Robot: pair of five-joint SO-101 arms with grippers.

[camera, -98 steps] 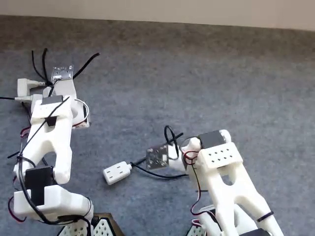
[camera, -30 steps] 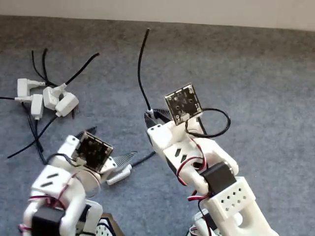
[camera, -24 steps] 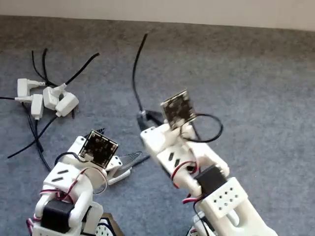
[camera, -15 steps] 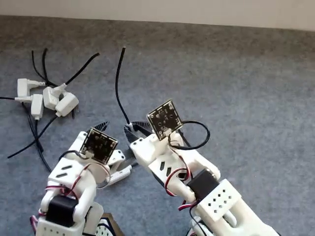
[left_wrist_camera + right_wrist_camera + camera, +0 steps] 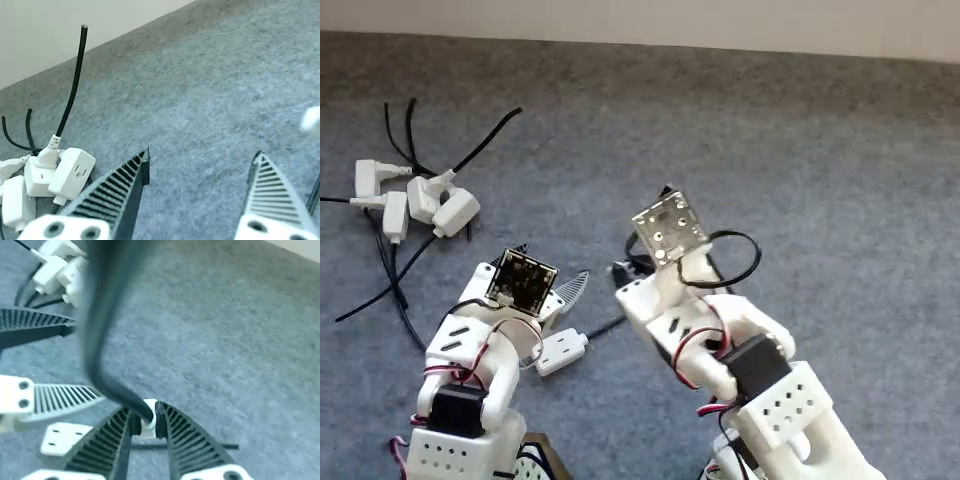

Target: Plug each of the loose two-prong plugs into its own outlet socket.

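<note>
Grey carpeted tabletop (image 5: 840,150) carries everything. The right end effector (image 5: 146,412) is clamped on a white two-prong plug (image 5: 147,430), near the outlet block (image 5: 560,352). Insertion looks next to me, which needs the prongs lined up with the slots. The left end effector (image 5: 200,192) gapes open close by, crowding the approach. A pile of outlet sockets, some with plugs (image 5: 415,200) in them, lies well apart.
</note>
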